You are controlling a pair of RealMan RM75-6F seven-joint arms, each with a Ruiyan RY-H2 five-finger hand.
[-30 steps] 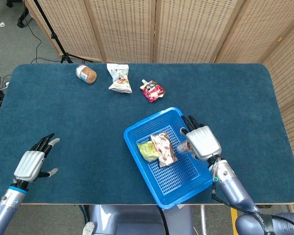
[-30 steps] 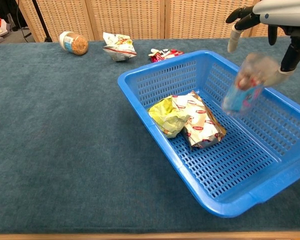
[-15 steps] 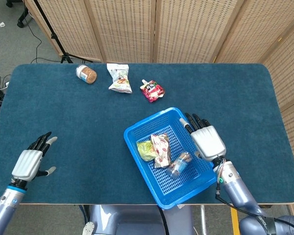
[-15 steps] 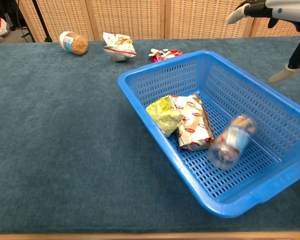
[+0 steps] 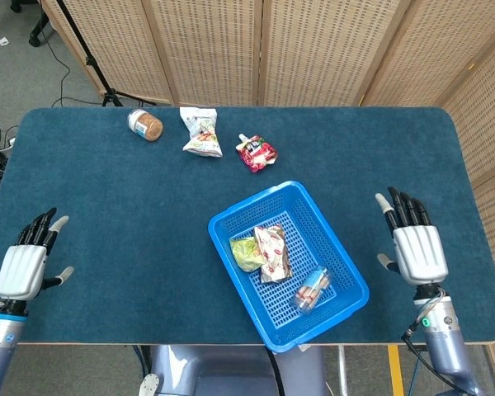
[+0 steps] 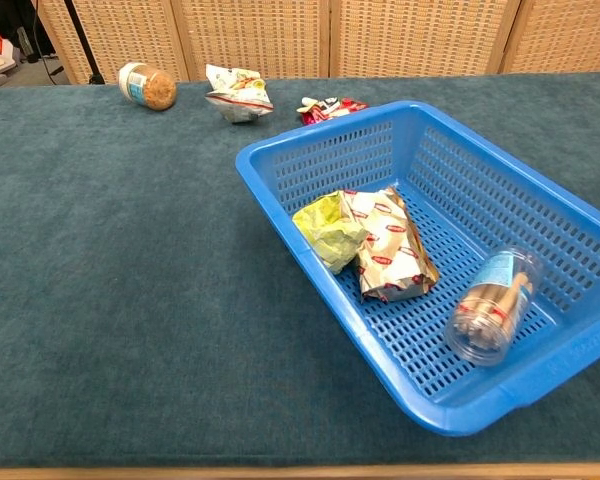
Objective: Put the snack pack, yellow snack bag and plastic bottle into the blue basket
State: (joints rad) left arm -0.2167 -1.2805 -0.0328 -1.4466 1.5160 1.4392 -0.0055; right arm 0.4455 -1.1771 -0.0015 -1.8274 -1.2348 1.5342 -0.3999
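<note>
basket: your blue basket (image 5: pixel 343 262) sits skewed on the worktop (image 5: pixel 107 198), one corner aimed at the far edge, which leaves its long side open toward your right arm.
yellow snack bag: crumpled inside the basket at the left end (image 6: pixel 325 228), touching the snack pack.
snack pack: the red-and-white snack pack (image 6: pixel 390 248) lies flat on the mesh floor beside it, partly leaning on the yellow one.
bottle: the plastic bottle (image 6: pixel 492 305) is on its side in the near right corner, up against the wall, which should keep it from rolling.
right robot hand: your right robot hand (image 5: pixel 415 247) is outside the basket to its right, fingers spread, nothing in it.
left robot hand: your left robot hand (image 5: pixel 22 265) is parked near the worktop's left edge, fingers apart, empty too.
leftovers: the jar (image 5: pixel 145 125), white bag (image 5: pixel 200 133) and red pouch (image 5: pixel 256 153) sit along the far side (not on your list, so leave them).
status: looks done to me, all three are in.
</note>
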